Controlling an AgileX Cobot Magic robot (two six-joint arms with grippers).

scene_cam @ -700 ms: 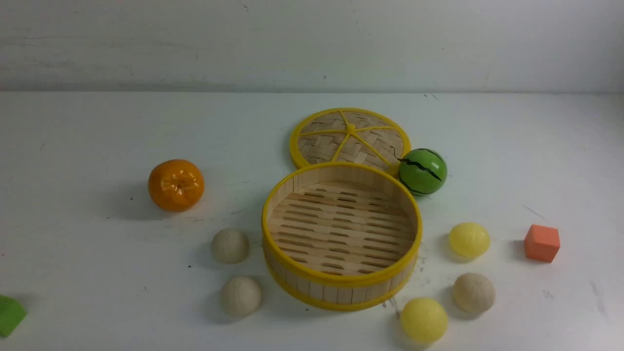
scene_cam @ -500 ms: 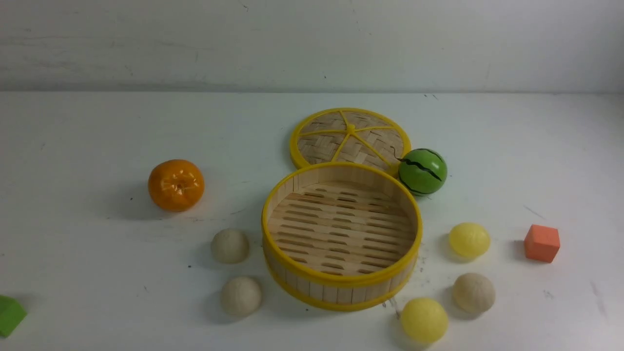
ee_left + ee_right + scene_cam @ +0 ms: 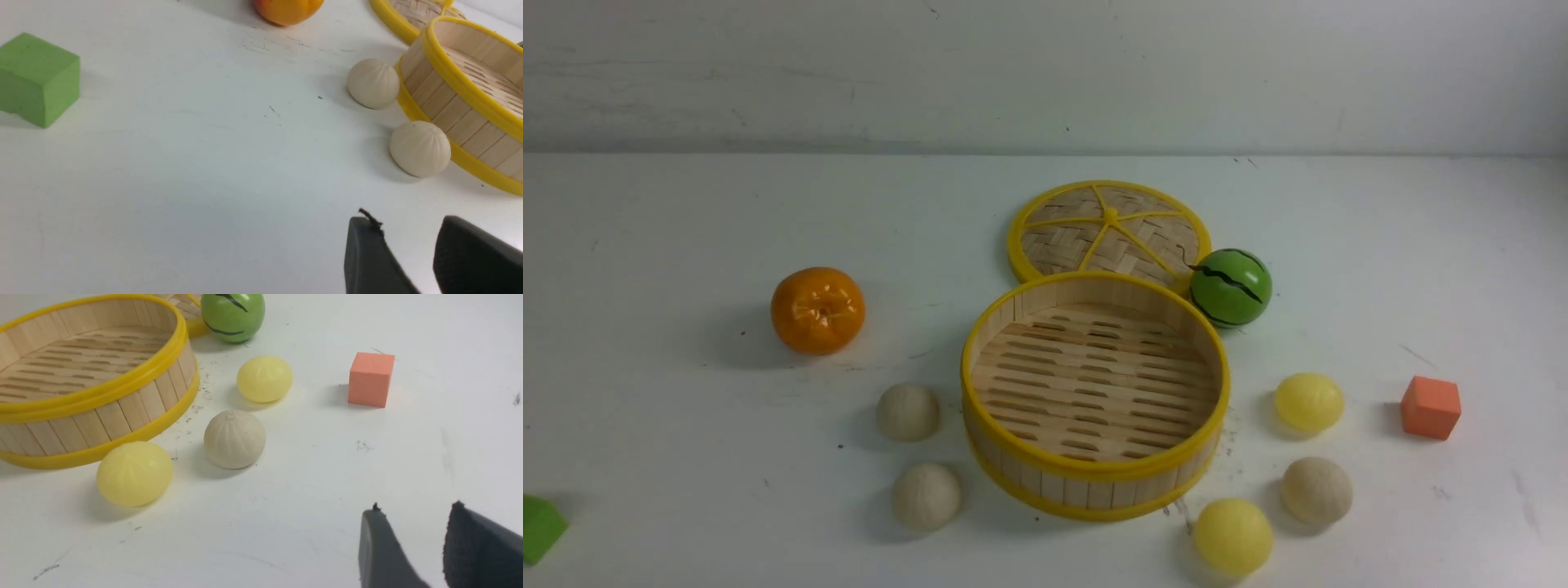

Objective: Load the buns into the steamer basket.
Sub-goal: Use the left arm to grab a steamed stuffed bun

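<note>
Buns are all outside the basket (image 3: 1094, 490): two beige ones, the far bun (image 3: 908, 412) and the near bun (image 3: 927, 497), to its left, and a beige bun (image 3: 1316, 491) with two yellow ones, the far yellow bun (image 3: 1308, 403) and the near yellow bun (image 3: 1233, 536), to its right. The left gripper (image 3: 400, 218) and right gripper (image 3: 416, 508) both stand with fingers spread and nothing between them. Being round, a bun could roll off if one finger nudges it before the other arrives. The left buns lie near the basket's wall, so a finger coming down there might catch the rim and shove or tip it. A drop from too high could bounce a bun out over that low wall. The basket is slatted pale wood with smooth yellow rims and a slotted floor; the beige buns look matt and pleated, the orange (image 3: 818, 310) glossy, the cube (image 3: 1431, 407) flat-faced and sharp-edged.
</note>
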